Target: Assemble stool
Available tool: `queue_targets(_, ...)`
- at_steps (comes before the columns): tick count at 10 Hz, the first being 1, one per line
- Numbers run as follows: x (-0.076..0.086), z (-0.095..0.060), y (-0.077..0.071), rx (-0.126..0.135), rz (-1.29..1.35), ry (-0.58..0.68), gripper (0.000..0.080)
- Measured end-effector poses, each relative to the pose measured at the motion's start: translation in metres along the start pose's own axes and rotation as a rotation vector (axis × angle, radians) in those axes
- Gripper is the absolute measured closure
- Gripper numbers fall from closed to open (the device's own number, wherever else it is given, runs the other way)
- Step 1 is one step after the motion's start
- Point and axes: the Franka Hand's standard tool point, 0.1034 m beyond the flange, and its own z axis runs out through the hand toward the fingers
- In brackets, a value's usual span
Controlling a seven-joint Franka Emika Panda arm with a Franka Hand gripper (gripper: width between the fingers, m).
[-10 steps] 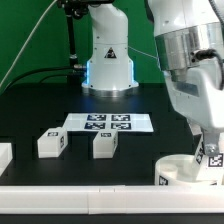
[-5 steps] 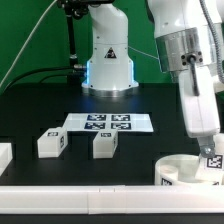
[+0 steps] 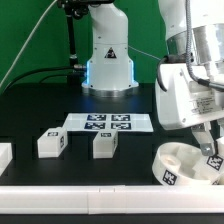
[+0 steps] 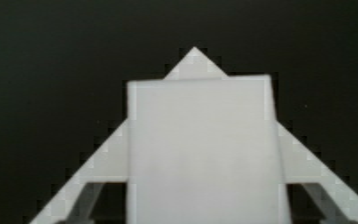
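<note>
1. The pincer point(image 3: 211, 150) is closed down to the width of one stool leg. In the wrist view the held leg point(image 4: 197, 140) fills the gap between the two fingers as a plain white upright block.
2. In the exterior view this leg hangs below the pincer with a black-and-white tag facing the camera. Its lower end is at the seat point(image 3: 180, 156). Whether it sits in a socket I cannot tell.
3. The seat lies on the black desk point(image 3: 40, 110) at about 4 o'clock in the exterior view, directly under the pincer and reaching toward 8 o'clock from it. It is a round white disc with a raised rim and two tags on its side wall.
4. Two loose legs, one point(image 3: 50, 143) and another point(image 3: 105, 144), stand well apart from the pincer, toward 9 o'clock. Both are short, blocky, white and tagged.
5. The marker board point(image 3: 108, 123) lies flat just beyond them, toward 12 o'clock.
</note>
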Motion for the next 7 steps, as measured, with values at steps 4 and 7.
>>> queue_targets(4,0.0017,-0.0004,0.002,-0.013,0.015,0.007,0.0459)
queue_targets(7,0.0022,-0.0005,0.0023,-0.005,0.001,0.003,0.0454)
